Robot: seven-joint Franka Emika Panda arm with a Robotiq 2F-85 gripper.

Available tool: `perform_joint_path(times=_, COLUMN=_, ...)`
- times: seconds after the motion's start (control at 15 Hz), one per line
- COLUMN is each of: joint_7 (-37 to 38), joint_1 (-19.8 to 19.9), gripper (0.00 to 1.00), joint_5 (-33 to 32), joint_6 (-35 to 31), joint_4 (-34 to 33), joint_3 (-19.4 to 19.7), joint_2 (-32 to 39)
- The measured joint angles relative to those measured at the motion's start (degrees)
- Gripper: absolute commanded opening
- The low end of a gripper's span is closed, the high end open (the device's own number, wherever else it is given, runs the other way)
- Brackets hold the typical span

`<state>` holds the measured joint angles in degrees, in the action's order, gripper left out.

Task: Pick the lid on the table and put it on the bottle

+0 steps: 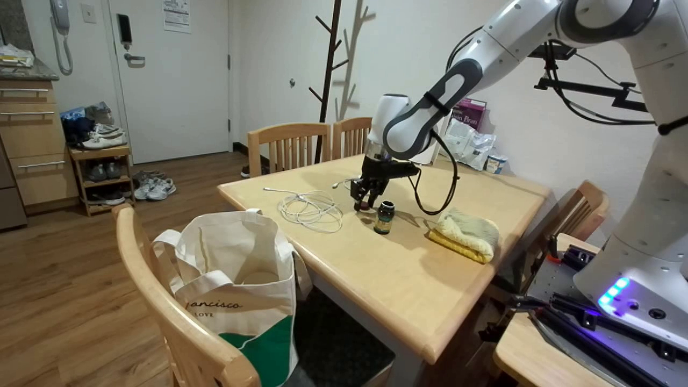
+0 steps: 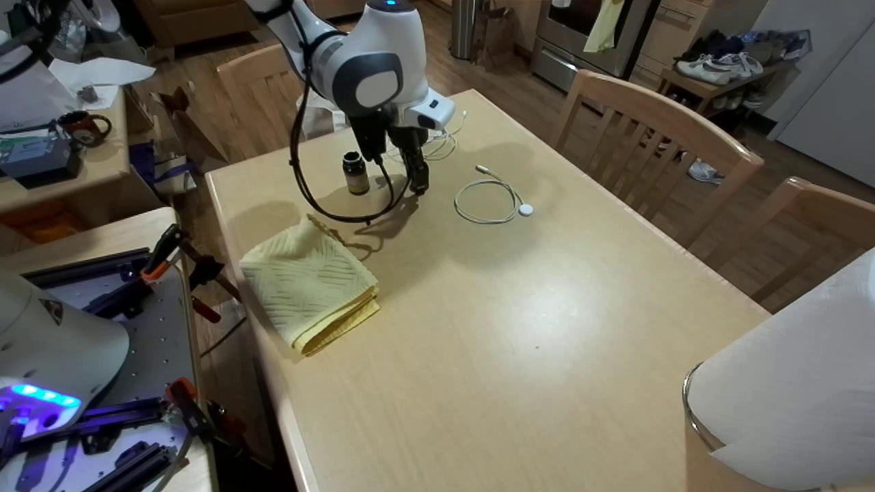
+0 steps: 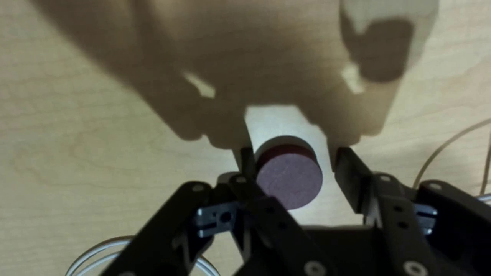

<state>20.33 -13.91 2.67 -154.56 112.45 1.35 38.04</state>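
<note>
The lid (image 3: 289, 180) is a flat round cap, dull purple on top with a dark red side. In the wrist view it lies between the two fingers, close to the left finger, with a gap to the right one. I cannot tell if the left finger touches it. It shows small and reddish in an exterior view (image 1: 365, 206). My gripper (image 3: 294, 165) is open around the lid, low over the table, fingers down (image 1: 364, 206). The dark bottle (image 1: 384, 217) stands upright and uncapped beside the gripper. It also shows in an exterior view (image 2: 356, 173), where the lid is hidden.
A coiled white cable (image 1: 310, 211) lies near the gripper, and a looped cable with a white disc (image 2: 525, 210) lies farther along. A folded yellow cloth (image 2: 311, 280) is near the robot's side. A white paper roll (image 2: 793, 389) stands at the far end. A tote bag (image 1: 231, 269) is on a chair.
</note>
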Motion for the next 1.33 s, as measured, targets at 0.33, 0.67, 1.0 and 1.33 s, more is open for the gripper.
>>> perform_joint_path(times=0.33, joint_7=0.0, joint_1=0.1, gripper=0.18, joint_5=0.0, joint_6=0.0, joint_4=-0.1, joint_3=0.2, joint_2=-0.3)
perform_joint_path(times=0.67, joint_7=0.0, joint_1=-0.2, gripper=0.18, joint_5=-0.7, joint_6=0.1, joint_4=0.7, joint_3=0.6, joint_2=-3.4)
perform_joint_path(times=1.0, joint_7=-0.5, joint_1=-1.0, gripper=0.18, joint_5=-2.3, joint_6=2.3, joint_4=4.5, joint_3=0.4, joint_2=-10.0)
perform_joint_path(times=1.33, joint_7=-2.0, joint_1=-1.2, gripper=0.18, joint_5=-2.3, joint_6=6.6, joint_4=11.0, joint_3=-2.9, joint_2=-18.5)
